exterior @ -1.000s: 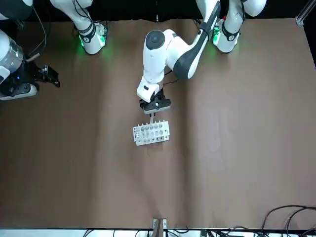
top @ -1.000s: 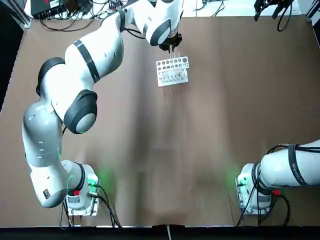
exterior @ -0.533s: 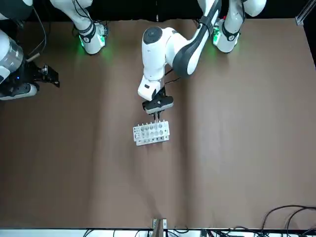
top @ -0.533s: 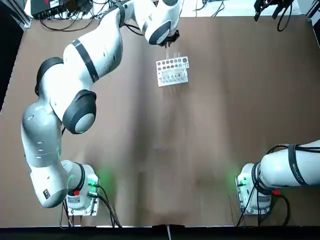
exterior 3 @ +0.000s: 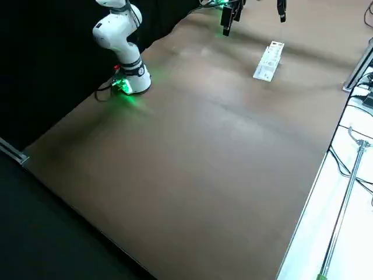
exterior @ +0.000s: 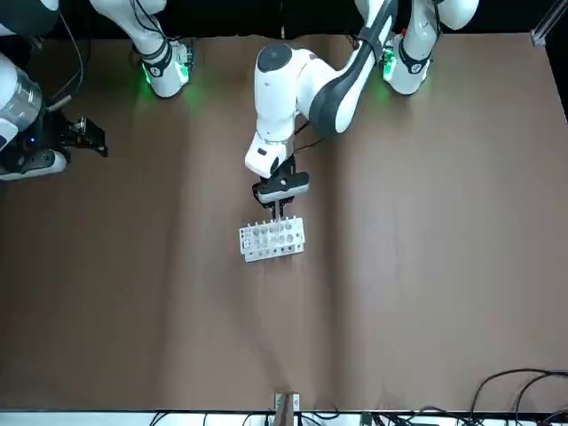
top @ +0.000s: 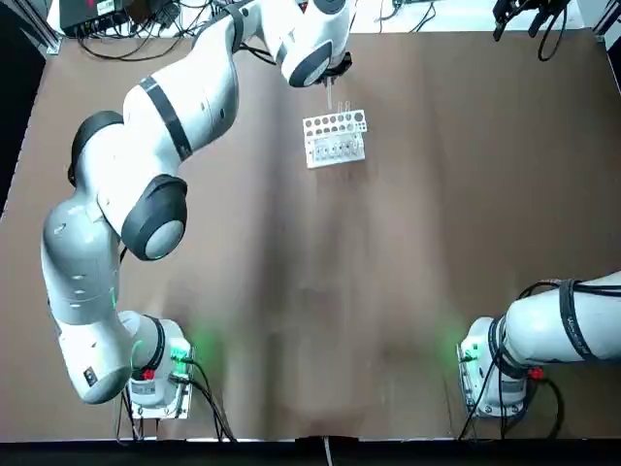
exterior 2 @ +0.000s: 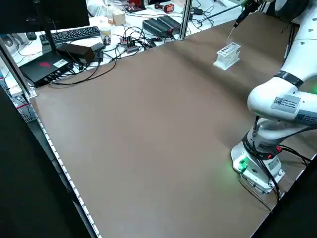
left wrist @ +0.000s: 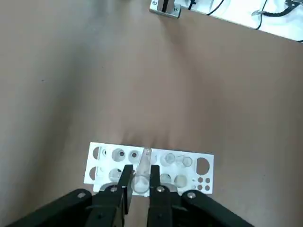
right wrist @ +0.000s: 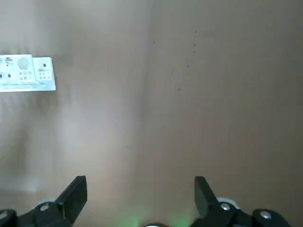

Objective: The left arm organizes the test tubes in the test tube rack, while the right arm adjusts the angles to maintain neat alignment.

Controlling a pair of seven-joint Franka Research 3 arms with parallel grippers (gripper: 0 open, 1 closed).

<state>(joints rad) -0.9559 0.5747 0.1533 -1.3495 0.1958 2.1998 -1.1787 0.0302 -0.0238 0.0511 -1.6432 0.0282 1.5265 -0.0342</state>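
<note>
Test tube [left wrist: 142, 166]: thin, clear, probably light, slick and breakable; best pinched near the upper end, gently. Held clamped between fingers of left gripper [left wrist: 140, 181], above test tube rack [top: 335, 139] at upper centre of top view. Right gripper [right wrist: 140, 196], at far-right table edge, parked with fingers spread wide, well apart.

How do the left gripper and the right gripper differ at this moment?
The left gripper is shut on a test tube; the right gripper is open and holds nothing. The left gripper hangs above the rack at the table's far side; the right gripper is parked off to the robot's right, away from the rack. Both have black fingers.
</note>
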